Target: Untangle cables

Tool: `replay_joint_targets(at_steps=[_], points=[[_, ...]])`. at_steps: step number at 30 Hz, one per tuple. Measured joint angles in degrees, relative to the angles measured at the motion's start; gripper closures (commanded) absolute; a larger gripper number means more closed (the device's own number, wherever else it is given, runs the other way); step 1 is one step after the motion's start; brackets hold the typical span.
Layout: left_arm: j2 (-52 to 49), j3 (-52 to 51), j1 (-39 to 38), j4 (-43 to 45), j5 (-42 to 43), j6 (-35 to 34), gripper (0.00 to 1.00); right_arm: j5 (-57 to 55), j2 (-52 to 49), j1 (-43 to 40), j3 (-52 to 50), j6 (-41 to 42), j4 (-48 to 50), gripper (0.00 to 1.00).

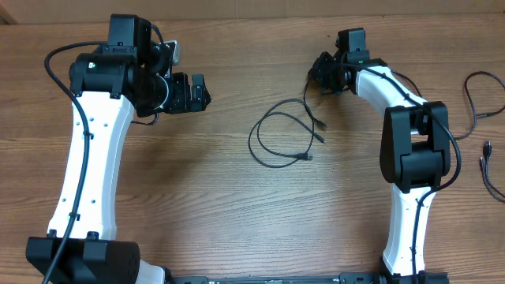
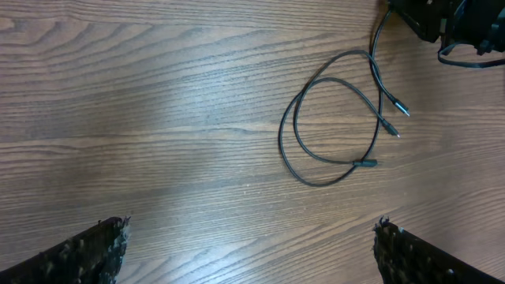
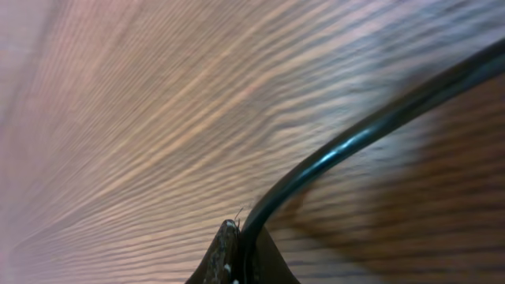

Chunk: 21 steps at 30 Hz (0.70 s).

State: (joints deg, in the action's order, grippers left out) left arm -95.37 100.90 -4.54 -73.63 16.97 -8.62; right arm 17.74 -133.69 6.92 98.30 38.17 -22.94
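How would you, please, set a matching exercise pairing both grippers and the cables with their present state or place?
Things:
1. left gripper
2. right gripper
3. looped cables
4. stray cable

States or places:
A. jaws shut on a cable
B. lying apart, near the right edge
C. jaws wide open, empty
D. crossing loops in the middle of the table

Pairs: 1-C, 2-A, 3-D, 4-B.

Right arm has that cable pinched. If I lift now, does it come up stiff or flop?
Probably floppy: the cable lies in loose curves on the table, so it should sag from the right gripper. Likely light, being much thinner than that gripper. Its crossing loops may drag along.
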Motion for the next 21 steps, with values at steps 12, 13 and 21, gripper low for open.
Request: replay_joint_targets(at_steps=[12, 13, 21], points=[[0.00, 0.00, 0.00, 0.00, 0.00, 0.00, 0.00, 21.38, 1.60, -4.00, 5.35, 0.74, 1.40, 0.96], [0.00, 0.00, 0.00, 0.00, 0.00, 0.00, 0.00, 23.28, 2.69, -4.74, 5.35, 0.79, 2.32, 0.96], [0.00, 0.00, 0.00, 0.00, 0.00, 0.00, 0.00, 32.54, 13.88, -10.16, 5.42, 2.23, 4.98, 0.96]])
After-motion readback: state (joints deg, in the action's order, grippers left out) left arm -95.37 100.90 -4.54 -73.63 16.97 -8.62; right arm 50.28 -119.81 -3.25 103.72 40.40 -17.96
